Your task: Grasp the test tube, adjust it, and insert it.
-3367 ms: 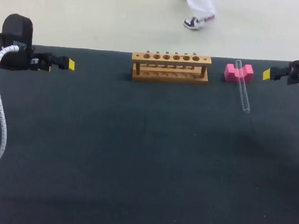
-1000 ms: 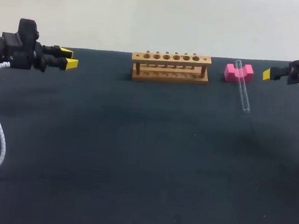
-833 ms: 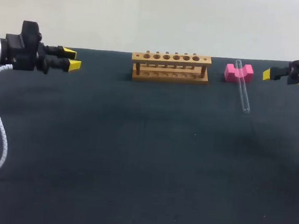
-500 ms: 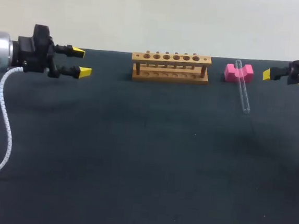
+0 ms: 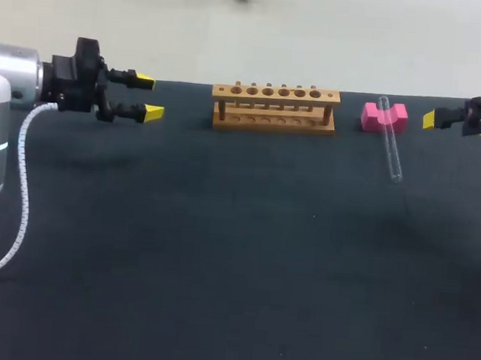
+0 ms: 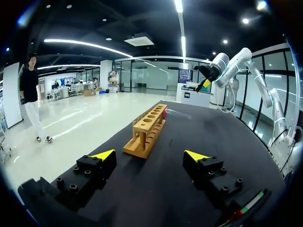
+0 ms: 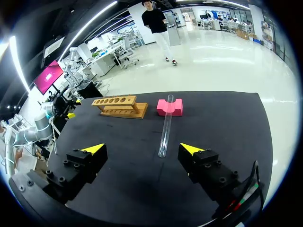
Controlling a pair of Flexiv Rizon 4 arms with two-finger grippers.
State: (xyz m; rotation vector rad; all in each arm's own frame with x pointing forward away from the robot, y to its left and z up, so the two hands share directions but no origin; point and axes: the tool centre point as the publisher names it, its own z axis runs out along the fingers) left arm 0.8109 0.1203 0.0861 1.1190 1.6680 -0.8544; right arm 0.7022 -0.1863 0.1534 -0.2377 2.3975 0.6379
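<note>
Right, nearest on the dark table (image 5: 217, 254) is the left arm, coming in low and level from 9 o'clock. The left gripper (image 5: 149, 96) points across toward 3 o'clock, its two yellow tips well apart and holding nothing. Its own wrist view confirms it: the left gripper (image 6: 150, 155) is spread wide, with the wooden rack (image 6: 147, 130) straight ahead.

Over at the 3 o'clock edge sits the right gripper (image 5: 431, 120), aimed back toward 9 o'clock. Only one yellow tip shows from above, but in the wrist view the right gripper (image 7: 142, 149) is plainly parted and bare.

The test tube (image 5: 389, 147) lies at about 2 o'clock on the table, flat or nearly so. Its long axis runs roughly 12 to 6, the near end tipped slightly toward 5. That near end is on the cloth; the far end seems to rest in the notch of the pink block (image 5: 384, 117). From the right wrist, the test tube (image 7: 165, 130) lies just ahead, pointing away to the pink block (image 7: 169, 107).

Farthest back, the wooden rack (image 5: 275, 107) stands at 12 o'clock, long side across.

Since the earlier frames, the left arm has swung in from the 9 o'clock edge toward the rack. The right arm, tube, block and rack haven't budged.
</note>
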